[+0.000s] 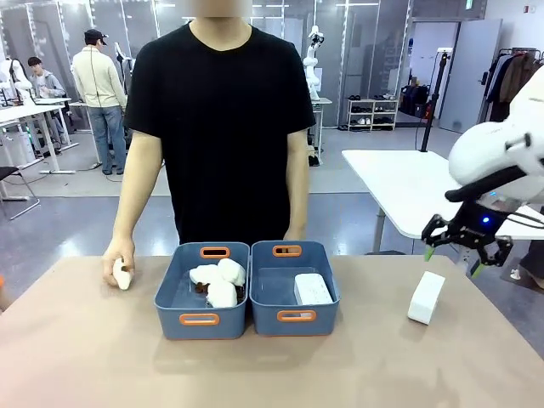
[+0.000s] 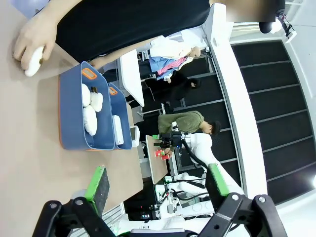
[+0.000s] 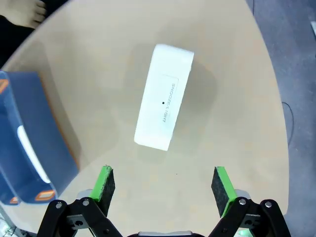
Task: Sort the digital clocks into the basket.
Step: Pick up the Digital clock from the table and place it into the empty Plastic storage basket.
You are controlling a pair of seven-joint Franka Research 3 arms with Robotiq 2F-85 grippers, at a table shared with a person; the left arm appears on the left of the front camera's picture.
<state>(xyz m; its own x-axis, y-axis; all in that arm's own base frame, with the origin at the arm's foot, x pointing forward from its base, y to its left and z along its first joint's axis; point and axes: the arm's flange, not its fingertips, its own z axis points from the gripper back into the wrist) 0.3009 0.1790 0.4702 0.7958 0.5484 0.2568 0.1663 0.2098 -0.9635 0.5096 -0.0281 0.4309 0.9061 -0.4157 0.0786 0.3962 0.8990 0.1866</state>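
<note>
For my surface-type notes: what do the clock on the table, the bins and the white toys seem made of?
Clock on the table: smooth matte white plastic, moulded rounded corners, printed lettering. Bins: rigid blue-grey plastic, slightly glossy walls, orange handle trims. White toys: probably plush fabric, lumpy fuzzy outline.

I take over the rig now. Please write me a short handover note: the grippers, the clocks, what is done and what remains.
Left gripper: open, empty.
Right gripper: open, empty, above the clock on the table, fingers not touching it.
Done: the other clock lies in the right basket.
Remaining: grasp the clock on the table and put it in the same basket.
</note>
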